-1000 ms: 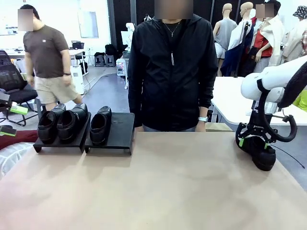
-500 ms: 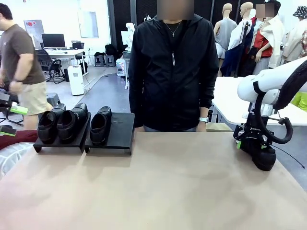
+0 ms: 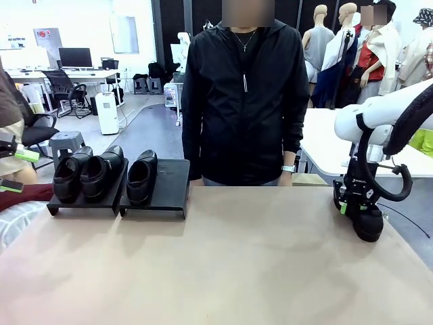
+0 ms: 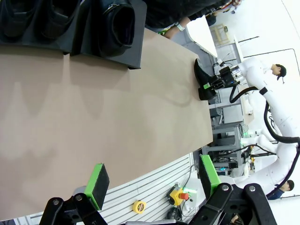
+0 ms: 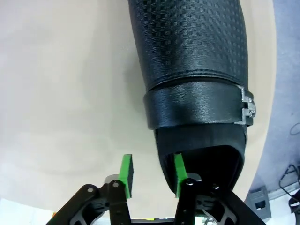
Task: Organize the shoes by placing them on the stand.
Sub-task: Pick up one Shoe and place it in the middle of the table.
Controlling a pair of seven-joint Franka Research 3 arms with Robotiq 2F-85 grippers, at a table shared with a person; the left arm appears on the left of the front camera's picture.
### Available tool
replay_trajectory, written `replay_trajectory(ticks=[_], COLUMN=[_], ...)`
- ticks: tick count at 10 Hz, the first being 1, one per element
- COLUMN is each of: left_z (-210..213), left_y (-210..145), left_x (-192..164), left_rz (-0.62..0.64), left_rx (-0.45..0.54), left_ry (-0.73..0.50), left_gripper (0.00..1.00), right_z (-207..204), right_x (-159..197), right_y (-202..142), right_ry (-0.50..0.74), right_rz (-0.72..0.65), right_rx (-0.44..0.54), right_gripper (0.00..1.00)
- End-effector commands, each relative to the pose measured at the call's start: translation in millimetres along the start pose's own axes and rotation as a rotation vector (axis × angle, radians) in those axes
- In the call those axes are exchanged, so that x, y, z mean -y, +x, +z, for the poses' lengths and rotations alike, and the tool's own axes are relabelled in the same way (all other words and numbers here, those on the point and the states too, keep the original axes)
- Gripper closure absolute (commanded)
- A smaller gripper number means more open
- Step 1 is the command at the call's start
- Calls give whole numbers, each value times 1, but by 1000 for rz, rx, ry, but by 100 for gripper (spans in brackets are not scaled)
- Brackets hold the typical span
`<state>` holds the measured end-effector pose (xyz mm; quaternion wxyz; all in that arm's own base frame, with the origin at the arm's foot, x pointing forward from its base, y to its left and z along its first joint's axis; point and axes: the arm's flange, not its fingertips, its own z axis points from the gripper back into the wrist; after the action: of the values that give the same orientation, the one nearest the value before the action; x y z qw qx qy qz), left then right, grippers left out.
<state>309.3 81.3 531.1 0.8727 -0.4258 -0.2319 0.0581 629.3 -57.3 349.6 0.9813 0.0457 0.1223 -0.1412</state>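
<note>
Three glossy black loafers stand on two low black stands at the table's far left; the right stand holds one shoe, with bare room beside it. They also show at the top of the left wrist view. The fourth loafer lies near the table's right edge. My right gripper is down at its heel end, half open and closing, one green pad inside the shoe opening and the other outside its side wall. My left gripper hangs open off the table's left side.
A person in a black jacket stands at the far edge, hands low behind the table. The brown tabletop stretches between stands and loafer. The table's right edge runs close to the fourth shoe.
My right gripper has sunk and shifted a little, settling lower over the loafer's heel end. The shoes and stands have not moved. A person in the background has walked off to the left.
</note>
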Motion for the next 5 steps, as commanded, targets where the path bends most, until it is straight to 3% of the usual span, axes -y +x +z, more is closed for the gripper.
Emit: replay_trajectory(ticks=[1, 5], left_z=[1, 1], left_y=[0, 0], left_x=[2, 2], left_rz=[12, 12], left_rx=[1, 1], left_ry=[-12, -12], left_gripper=[0, 0], right_z=[1, -1], right_x=[3, 9], right_y=[7, 5], right_ry=[6, 25], right_rz=[-12, -10], right_rx=[5, 0], right_gripper=[100, 100])
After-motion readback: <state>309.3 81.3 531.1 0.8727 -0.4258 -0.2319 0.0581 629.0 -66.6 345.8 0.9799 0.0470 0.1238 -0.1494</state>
